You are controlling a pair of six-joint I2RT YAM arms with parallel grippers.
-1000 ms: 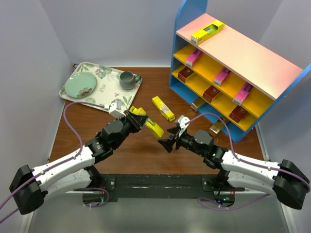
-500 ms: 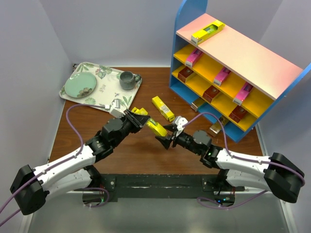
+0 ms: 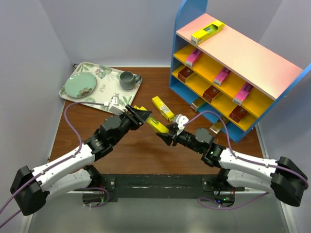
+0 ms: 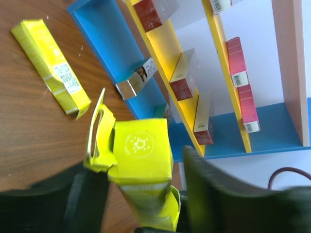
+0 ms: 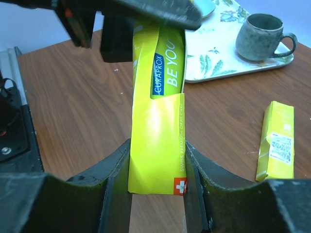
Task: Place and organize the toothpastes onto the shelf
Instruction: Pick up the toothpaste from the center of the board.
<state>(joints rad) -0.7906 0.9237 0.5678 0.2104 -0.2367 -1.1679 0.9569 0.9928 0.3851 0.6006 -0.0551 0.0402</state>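
A yellow toothpaste carton (image 3: 156,125) hangs above the table between my two grippers. My right gripper (image 3: 166,136) (image 5: 158,167) is shut on its lower end, both pads pressed flat against its sides. My left gripper (image 3: 139,116) (image 4: 146,187) stands open around the other end (image 4: 141,150), with a gap showing beside one finger. A second yellow toothpaste (image 3: 163,108) (image 5: 277,141) lies on the wood behind them. The shelf (image 3: 233,53) stands at the back right, with pink (image 3: 222,75) and dark red (image 3: 212,93) toothpastes on its yellow boards and a yellow one (image 3: 207,31) on top.
A floral tray (image 3: 109,80) at the back left carries a green plate (image 3: 80,86) and a grey mug (image 3: 128,80). Two more cartons (image 3: 216,127) lie on the blue bottom board of the shelf. Grey walls close in the table on three sides.
My right gripper moved left onto the yellow carton and shut on it. My left gripper, shut on that carton before, has opened.
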